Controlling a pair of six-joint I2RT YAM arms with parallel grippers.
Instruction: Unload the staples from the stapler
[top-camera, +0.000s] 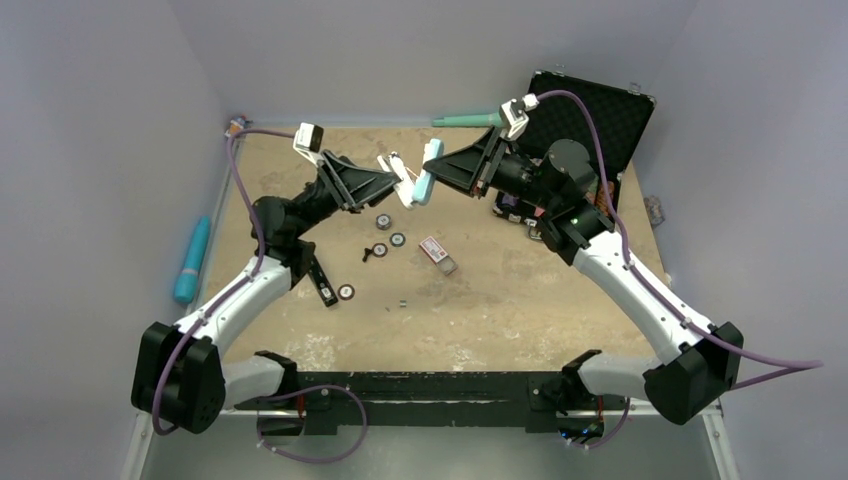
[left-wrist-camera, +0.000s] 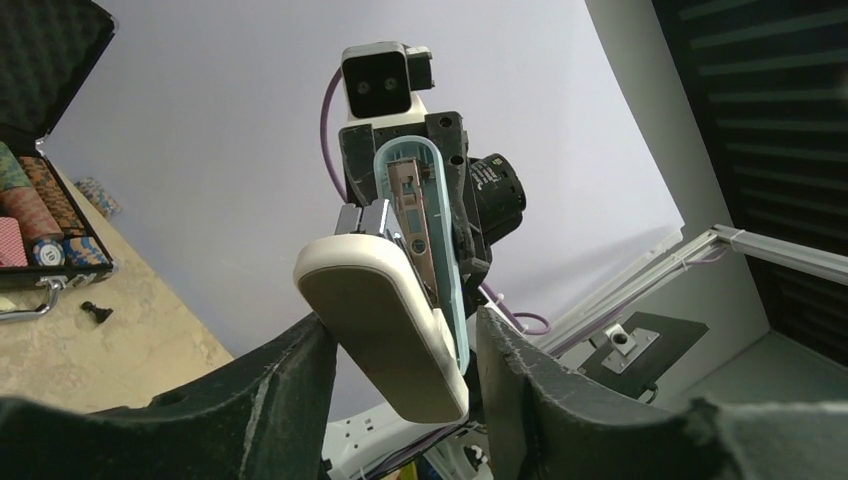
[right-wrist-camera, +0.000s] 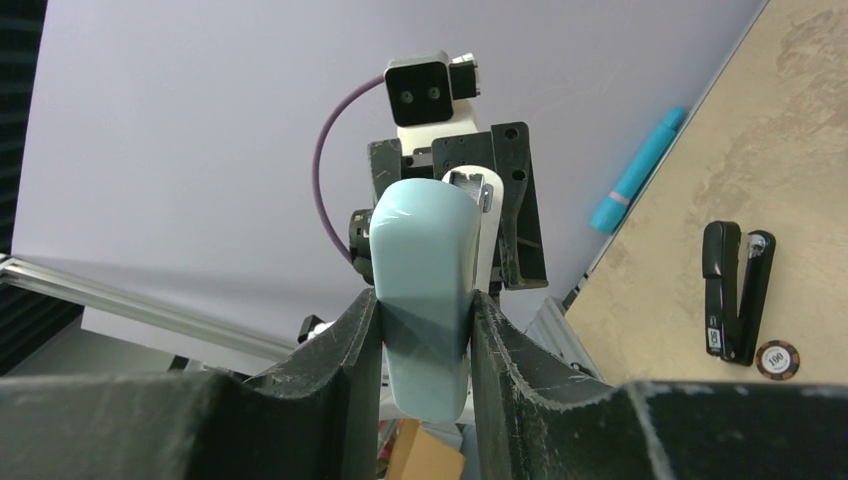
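Note:
A light-blue and white stapler (top-camera: 424, 178) hangs in the air between both arms, swung open. My right gripper (right-wrist-camera: 425, 310) is shut on its light-blue body (right-wrist-camera: 425, 260). My left gripper (left-wrist-camera: 400, 330) stands on either side of the white half (left-wrist-camera: 385, 330); one finger touches it and a thin gap shows at the other. The bare metal channel (left-wrist-camera: 415, 210) faces the left wrist view, and I cannot tell whether staples lie in it. A tiny grey strip (top-camera: 402, 303) that looks like staples lies on the table.
A black stapler (top-camera: 322, 283) lies at left, with poker chips (top-camera: 383, 221) and a pink-and-white box (top-camera: 433, 248) around the middle. An open black case (top-camera: 590, 110) stands at back right. A blue tube (top-camera: 192, 260) lies beyond the left edge.

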